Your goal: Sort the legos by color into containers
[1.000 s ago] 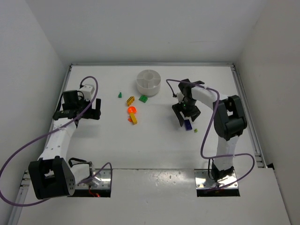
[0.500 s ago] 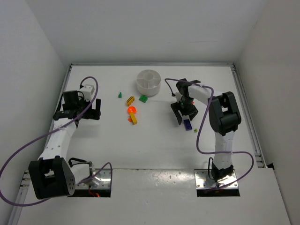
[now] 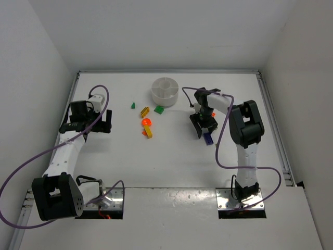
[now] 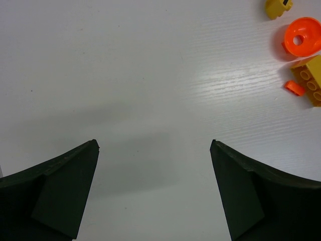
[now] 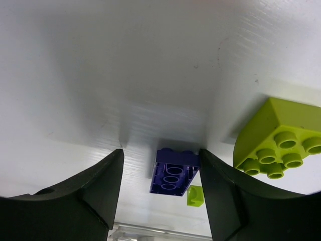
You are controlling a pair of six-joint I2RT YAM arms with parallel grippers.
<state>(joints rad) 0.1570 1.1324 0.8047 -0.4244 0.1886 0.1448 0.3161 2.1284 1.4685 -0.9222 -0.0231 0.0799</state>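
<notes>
Right end effector [image 5: 159, 153] wide astride purple brick [image 5: 173, 173]; left end effector [image 4: 154, 143] likewise wide.

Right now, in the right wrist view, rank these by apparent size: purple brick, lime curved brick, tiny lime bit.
Largest: lime curved brick, though partly cropped.
Then: purple brick.
Smallest: tiny lime bit.
</notes>
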